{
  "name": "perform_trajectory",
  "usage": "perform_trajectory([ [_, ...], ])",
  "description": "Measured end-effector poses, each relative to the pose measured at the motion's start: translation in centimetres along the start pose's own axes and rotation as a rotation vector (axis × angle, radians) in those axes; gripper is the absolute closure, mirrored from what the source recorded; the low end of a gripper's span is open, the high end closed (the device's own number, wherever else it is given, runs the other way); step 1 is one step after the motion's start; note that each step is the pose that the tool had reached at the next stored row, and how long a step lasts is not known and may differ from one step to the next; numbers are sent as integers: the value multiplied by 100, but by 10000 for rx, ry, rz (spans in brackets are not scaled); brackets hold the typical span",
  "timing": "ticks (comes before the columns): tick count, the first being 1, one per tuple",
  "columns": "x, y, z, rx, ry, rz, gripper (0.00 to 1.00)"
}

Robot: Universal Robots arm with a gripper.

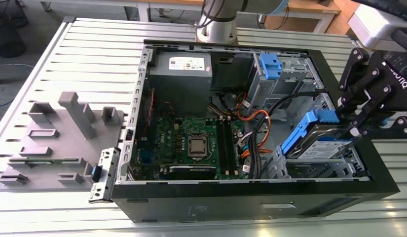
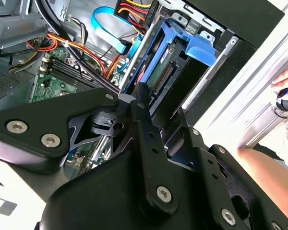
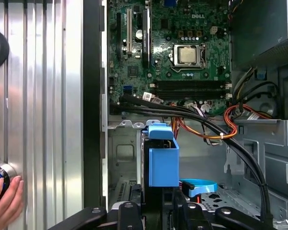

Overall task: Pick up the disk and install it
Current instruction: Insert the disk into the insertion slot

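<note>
Item under inspection: the disk (image 1: 321,145), silver with a blue carrier frame. It sits tilted at the near corner of the open computer case (image 1: 256,190), on the exterior view's right. Its lower end is inside the metal drive cage (image 1: 321,169) and its blue end is raised above the cage. It is not lying flat in the bay.

My claw (image 1: 352,127) is closed on the disk, with one finger on each long side of the carrier. In the first wrist view the blue frame stands up between my fingers.

Surroundings inside the case: a bundle of black cables (image 3: 192,115) runs across just beyond the disk, along with orange and red wires. The green motherboard (image 1: 190,143) lies in the middle of the case. The grey power-supply box (image 1: 183,74) sits at the far side. An upright blue latch (image 1: 270,66) stands in the far bay, well apart from the disk.

Outside the case: the case rests on a slatted metal counter (image 1: 91,59). A grey fixture block (image 1: 65,128) lies on the exterior view's left. A person's hand (image 3: 5,199) is at the counter beside the case wall.
</note>
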State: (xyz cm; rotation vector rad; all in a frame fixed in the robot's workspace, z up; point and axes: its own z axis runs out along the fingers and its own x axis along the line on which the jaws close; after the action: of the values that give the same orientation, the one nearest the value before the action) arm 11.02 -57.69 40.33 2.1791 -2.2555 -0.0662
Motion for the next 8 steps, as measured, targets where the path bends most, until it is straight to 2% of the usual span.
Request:
perform_trajectory([
  [8,4,-6,159,2,57,1,65],
])
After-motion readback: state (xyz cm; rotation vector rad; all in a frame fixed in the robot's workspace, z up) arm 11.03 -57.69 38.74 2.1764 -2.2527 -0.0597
